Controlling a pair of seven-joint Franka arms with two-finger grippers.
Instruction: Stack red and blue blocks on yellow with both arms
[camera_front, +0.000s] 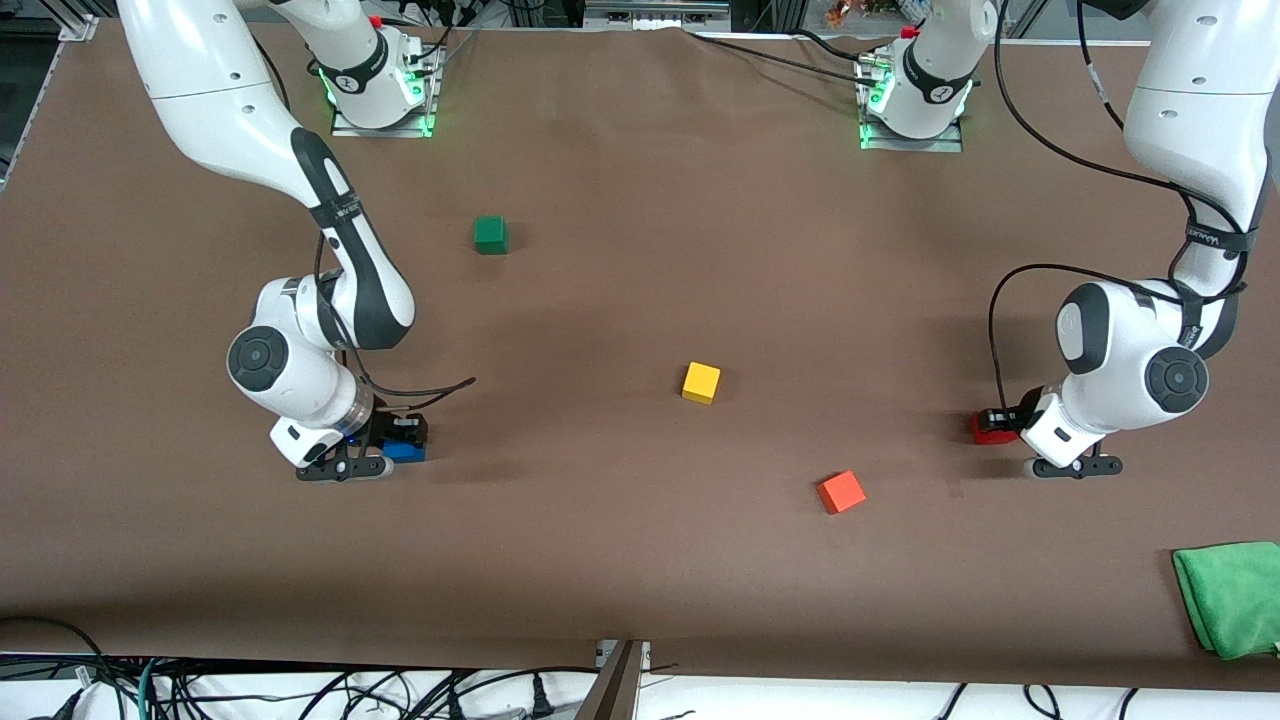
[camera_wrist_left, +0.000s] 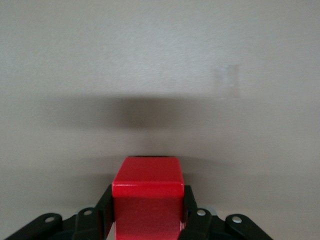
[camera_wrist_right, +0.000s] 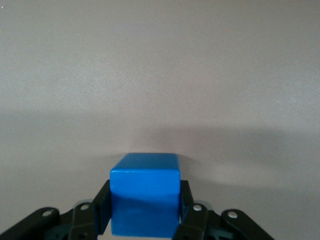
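Yellow (camera_front: 701, 382) sits bare mid-table, nothing stacked on it yet. I have my left gripper (camera_wrist_left: 148, 220) clamped on red (camera_wrist_left: 147, 200) at its end of the table, and my right gripper (camera_wrist_right: 145, 217) clamped on blue (camera_wrist_right: 145, 195) at the other end; both are just above the surface. Lifts have begun; both placings remain. Open brown table (camera_front: 640, 560) lies between, orange cube (camera_front: 841, 491) near red's path
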